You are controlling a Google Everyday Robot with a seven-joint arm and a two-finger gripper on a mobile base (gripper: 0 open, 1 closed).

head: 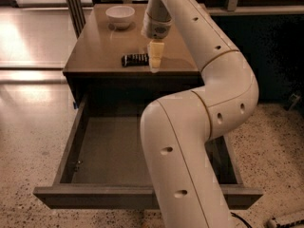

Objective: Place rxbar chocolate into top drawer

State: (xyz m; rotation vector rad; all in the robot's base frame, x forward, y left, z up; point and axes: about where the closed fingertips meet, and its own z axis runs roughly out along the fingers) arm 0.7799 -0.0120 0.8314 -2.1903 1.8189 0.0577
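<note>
Pale yellowish gripper (155, 57) hangs just beside the right end of the flat black-wrapped rxbar chocolate (134, 60) on the brown wooden bench (95, 51); whether it is spread or closed cannot be told. Best to centre squarely over the bar before pinching. The wide grey top drawer (109, 151) stands open below.

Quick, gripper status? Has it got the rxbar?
Gripper: at the right end of the rxbar chocolate, which lies on the cabinet top; open, shut or gripping cannot be told.

Your hand (155, 66) sits just right of the rxbar chocolate (135, 60) on the worktop (95, 49), bowl (119, 16) behind them, top drawer (107, 156) pulled out below in front
</note>
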